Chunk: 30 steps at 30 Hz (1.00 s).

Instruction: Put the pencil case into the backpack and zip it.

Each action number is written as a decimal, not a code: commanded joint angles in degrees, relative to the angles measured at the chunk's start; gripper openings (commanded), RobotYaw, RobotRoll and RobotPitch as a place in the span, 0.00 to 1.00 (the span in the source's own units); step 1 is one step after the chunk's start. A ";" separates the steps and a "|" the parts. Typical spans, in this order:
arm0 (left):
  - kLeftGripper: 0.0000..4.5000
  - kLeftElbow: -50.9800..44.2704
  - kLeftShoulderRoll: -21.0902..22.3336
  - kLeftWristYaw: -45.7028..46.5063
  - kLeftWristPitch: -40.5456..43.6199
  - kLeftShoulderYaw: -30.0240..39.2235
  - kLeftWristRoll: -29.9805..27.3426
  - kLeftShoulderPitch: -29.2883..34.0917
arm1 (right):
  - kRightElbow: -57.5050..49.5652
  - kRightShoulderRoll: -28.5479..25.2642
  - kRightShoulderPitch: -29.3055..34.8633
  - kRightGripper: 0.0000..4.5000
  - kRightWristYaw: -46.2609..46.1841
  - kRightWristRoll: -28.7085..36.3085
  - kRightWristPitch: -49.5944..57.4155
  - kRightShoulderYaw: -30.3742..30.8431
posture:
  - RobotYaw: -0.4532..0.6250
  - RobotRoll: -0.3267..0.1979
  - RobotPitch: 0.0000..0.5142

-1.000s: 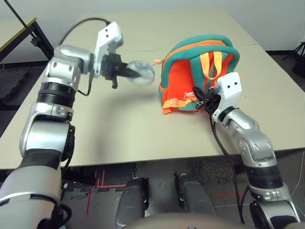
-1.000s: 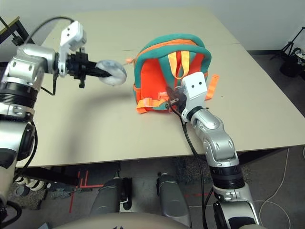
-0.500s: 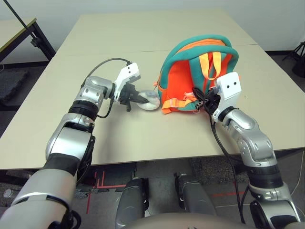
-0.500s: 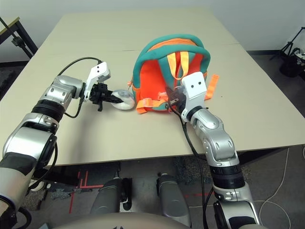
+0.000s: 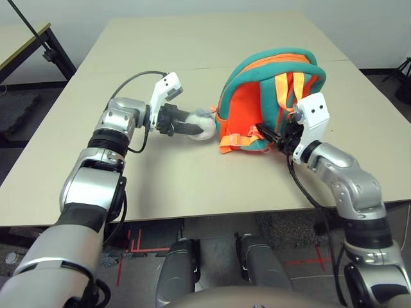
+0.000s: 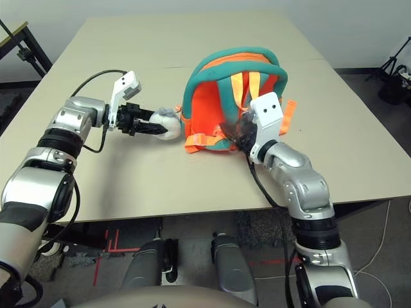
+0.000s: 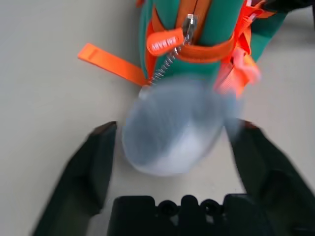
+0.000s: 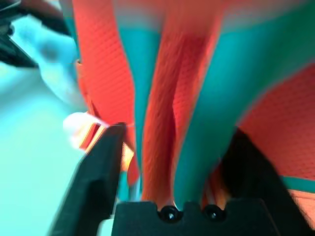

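Backpack (image 5: 270, 96) stands upright, centre-right of frame; zip looks run to its end, pencil case presumably inside. L gripper (image 7: 172, 162) spread wide around grey plush charm (image 7: 174, 130), not clamping. R gripper (image 8: 172, 162) wide astride teal strap (image 8: 197, 123), letting go.

Both silver forearms reach inward; the left end effector (image 7: 172, 162) and right end effector (image 8: 172, 162) each stand with fingers spread wide.

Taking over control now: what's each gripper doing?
Left gripper: open, fingers either side of the grey plush charm.
Right gripper: open around the backpack strap.
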 commanded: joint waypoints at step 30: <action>1.00 -20.47 4.48 19.91 7.62 22.17 -14.69 20.26 | 17.15 -10.77 3.08 0.99 -3.93 3.19 -3.66 -20.53 | 0.24 0.62 0.22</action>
